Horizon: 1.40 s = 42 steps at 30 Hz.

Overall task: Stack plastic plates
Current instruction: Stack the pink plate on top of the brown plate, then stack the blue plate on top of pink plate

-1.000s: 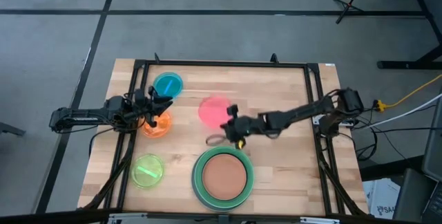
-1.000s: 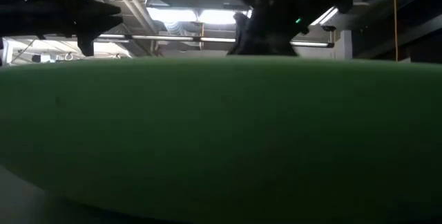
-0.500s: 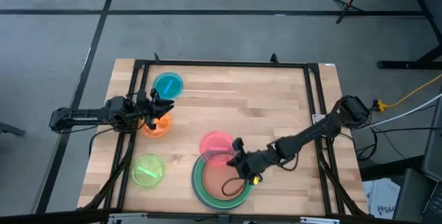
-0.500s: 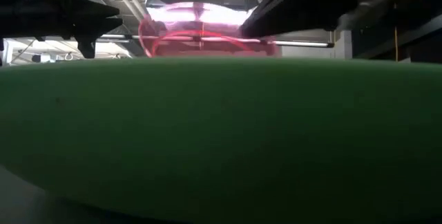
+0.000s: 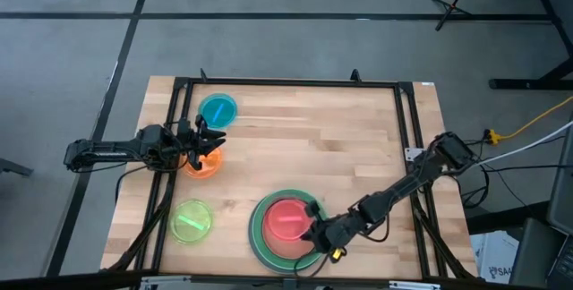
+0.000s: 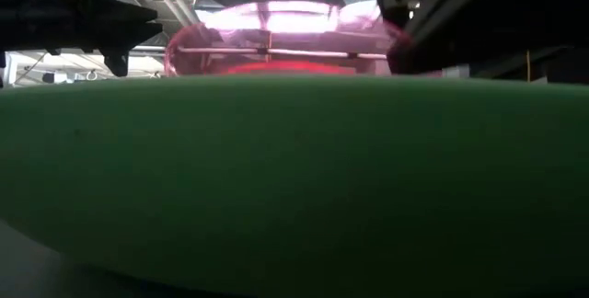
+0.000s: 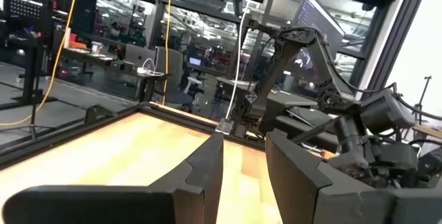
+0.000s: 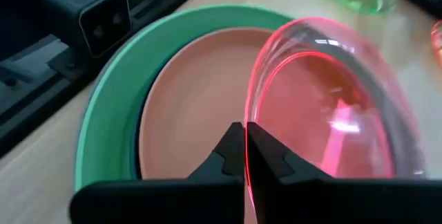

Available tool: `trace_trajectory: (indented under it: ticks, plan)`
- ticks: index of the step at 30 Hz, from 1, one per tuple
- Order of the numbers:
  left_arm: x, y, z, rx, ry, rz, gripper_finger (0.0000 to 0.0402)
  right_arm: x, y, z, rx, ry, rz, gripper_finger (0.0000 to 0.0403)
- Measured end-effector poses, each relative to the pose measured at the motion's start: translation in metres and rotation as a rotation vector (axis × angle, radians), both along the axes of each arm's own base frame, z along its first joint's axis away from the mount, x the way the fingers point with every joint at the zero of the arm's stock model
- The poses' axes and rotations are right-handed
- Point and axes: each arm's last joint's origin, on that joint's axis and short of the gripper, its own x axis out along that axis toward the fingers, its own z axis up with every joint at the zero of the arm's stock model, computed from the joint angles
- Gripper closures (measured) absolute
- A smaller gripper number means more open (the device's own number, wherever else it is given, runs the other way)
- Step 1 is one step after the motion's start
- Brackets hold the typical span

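The pink translucent plate (image 5: 288, 221) is over a stack near the table's near edge: terracotta plate (image 8: 186, 113) on a dark teal plate (image 8: 143, 124) on the light green plate (image 5: 260, 236). My right gripper (image 5: 313, 232) is shut on the pink plate (image 8: 331, 106). My left gripper (image 5: 213, 141) is open at the far right edge of the orange plate (image 5: 202, 165), which lies flat on the table's left side. The blue plate (image 5: 218, 110) and lime plate (image 5: 191, 220) also lie flat there. No grey plate shows. My right gripper pinches the pink plate's rim (image 8: 247, 151) between its two fingers, on the side toward the table's right. It comes at the rim slanting down from the right. The plate sits tilted over the terracotta plate; I cannot tell whether it touches it.
A black frame (image 5: 286, 82) runs around the wooden table top. The light green plate's rim (image 6: 294, 169) fills most of the low view. Bare wood (image 5: 340, 138) lies across the middle and far right of the table.
My right gripper has carried the pink plate from the table's middle toward the near edge, and the plate now stands over the terracotta plate on the stack.
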Motion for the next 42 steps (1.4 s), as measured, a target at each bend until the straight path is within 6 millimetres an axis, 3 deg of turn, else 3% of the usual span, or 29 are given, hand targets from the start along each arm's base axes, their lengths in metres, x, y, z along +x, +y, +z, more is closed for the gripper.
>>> trace_trajectory:
  ticks: [13, 22, 27, 33, 42]
  plan:
    - [0.000, 0.000, 0.000, -0.003, -0.002, 0.008, 0.0298, 0.004, -0.001, -0.008, 0.141, 0.078, -0.037, 0.0398]
    - [0.000, 0.000, 0.000, -0.003, -0.002, 0.008, 0.0298, 0.005, -0.002, -0.008, 0.184, 0.084, -0.135, 0.0307]
    - [0.000, 0.001, 0.000, -0.022, -0.008, 0.032, 0.0298, 0.008, 0.001, 0.015, 0.191, 0.085, -0.130, 0.0264]
    - [-0.001, 0.001, 0.002, -0.019, -0.020, 0.037, 0.0298, 0.008, 0.001, 0.049, 0.204, 0.067, -0.127, 0.0254]
    - [0.000, 0.001, 0.001, -0.027, -0.012, 0.036, 0.0298, 0.017, -0.020, 0.060, 0.093, -0.048, -0.239, 0.0254]
